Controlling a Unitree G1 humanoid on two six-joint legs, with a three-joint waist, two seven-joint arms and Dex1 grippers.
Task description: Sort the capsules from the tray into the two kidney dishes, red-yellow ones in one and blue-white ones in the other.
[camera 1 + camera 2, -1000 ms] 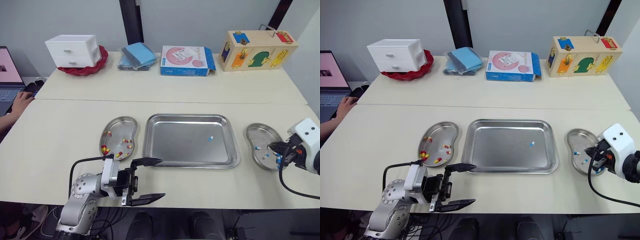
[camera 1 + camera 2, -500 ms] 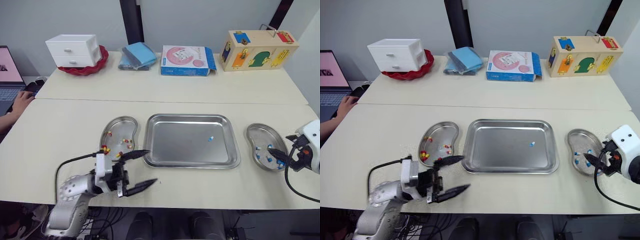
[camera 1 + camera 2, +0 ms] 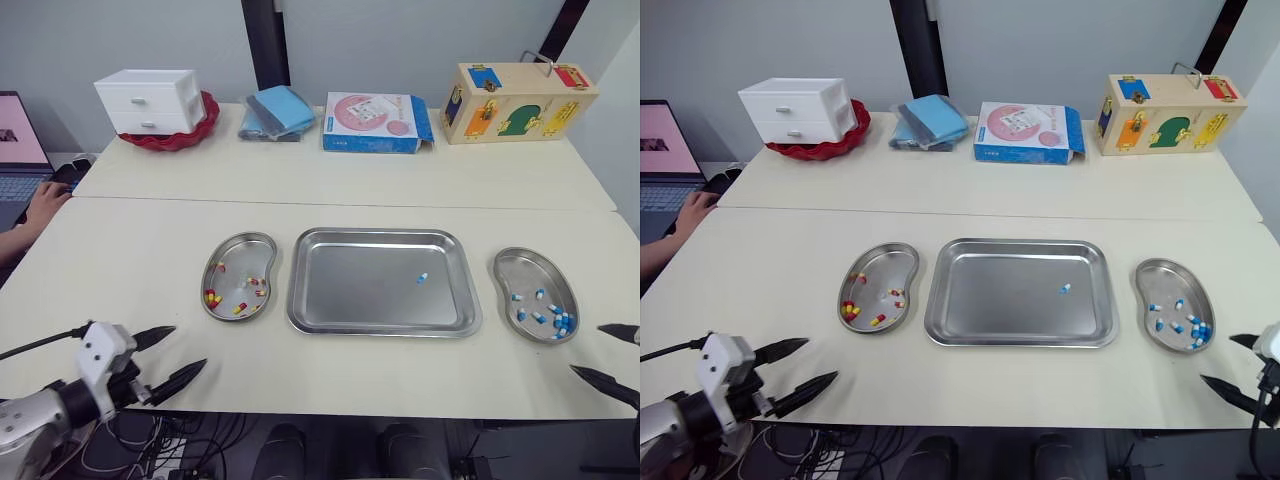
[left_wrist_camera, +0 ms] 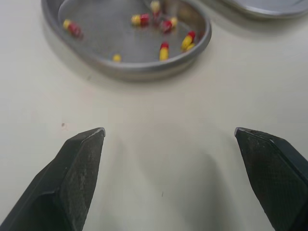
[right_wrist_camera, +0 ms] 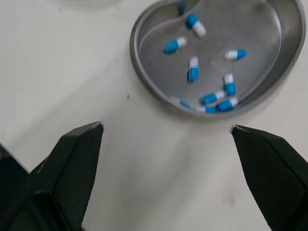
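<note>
One blue-white capsule [image 3: 422,277] is recorded in the rectangular steel tray [image 3: 380,329], ten o'clock from the right end effector [image 3: 586,348]. It and the left end effector [image 3: 188,347] are spread wide, empty.

No text or label here can be read.

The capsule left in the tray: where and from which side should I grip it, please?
Grip the capsule across its middle from above: it lies flat on the tray floor, clear of the rim, so a side approach looks blocked. The open right end effector is nearer.
</note>
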